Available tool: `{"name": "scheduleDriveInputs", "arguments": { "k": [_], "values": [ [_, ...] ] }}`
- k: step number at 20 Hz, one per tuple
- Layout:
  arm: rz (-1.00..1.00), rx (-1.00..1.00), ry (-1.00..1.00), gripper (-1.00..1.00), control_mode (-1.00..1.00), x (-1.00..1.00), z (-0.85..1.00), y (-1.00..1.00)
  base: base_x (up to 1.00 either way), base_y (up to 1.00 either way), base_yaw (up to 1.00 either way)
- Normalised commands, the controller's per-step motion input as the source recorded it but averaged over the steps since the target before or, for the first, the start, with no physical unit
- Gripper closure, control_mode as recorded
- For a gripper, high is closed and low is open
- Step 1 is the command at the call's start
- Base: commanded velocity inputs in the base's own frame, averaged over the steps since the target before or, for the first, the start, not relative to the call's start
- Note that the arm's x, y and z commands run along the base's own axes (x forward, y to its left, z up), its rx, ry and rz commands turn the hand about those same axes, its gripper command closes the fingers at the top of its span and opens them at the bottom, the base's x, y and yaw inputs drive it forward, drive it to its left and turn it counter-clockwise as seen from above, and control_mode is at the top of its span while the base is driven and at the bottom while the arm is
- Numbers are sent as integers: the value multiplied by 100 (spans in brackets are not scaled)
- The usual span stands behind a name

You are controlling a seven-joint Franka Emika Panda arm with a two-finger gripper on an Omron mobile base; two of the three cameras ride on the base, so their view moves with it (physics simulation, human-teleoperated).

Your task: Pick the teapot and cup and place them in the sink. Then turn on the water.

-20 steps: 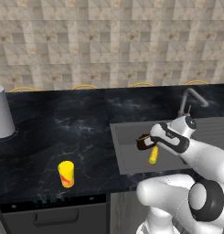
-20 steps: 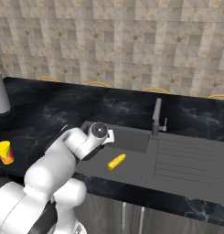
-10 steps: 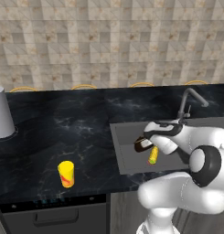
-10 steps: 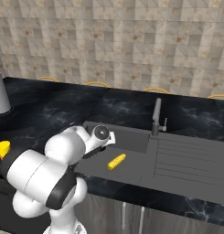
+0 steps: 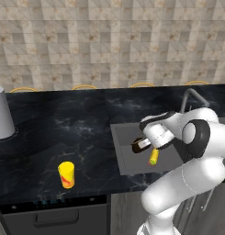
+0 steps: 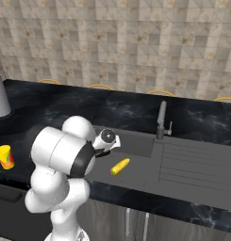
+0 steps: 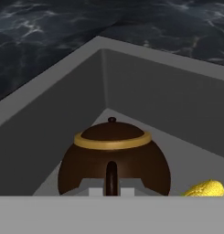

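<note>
Teapot [image 7: 114,157] sits centre-bottom of the hand view, low inside the sink [image 7: 145,91], yellow knobbly item [image 7: 204,188] at lower right. Gripper [image 5: 140,146] is at the pot's thin handle; whether it clamps it I cannot tell. Judged rigid, smooth, probably slippery and fragile; handle is the hold. Cup [image 5: 66,174] stands on the surface, lower left of the left base view.

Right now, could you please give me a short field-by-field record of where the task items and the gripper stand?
teapot: dark brown, upright, over the basin, at the gripper
gripper: over the sink, at the teapot's handle; grip state unclear
cup: yellow, upright on the black counter, left of the sink
sink: grey basin, also holds a knobbly yellow item
tap: no stream visible
</note>
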Motion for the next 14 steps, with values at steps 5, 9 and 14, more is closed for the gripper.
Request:
{"name": "scheduleDriveInputs", "arguments": {
  "k": [5, 9, 14],
  "values": [
    [4, 0, -3, 100, -100, 26, -35, 0, 0, 0, 0],
    [3, 5, -5, 100, -100, 18, -33, 2, 0, 0, 0],
    [3, 5, -5, 100, -100, 15, -36, 1, 0, 0, 0]
  ]
}}
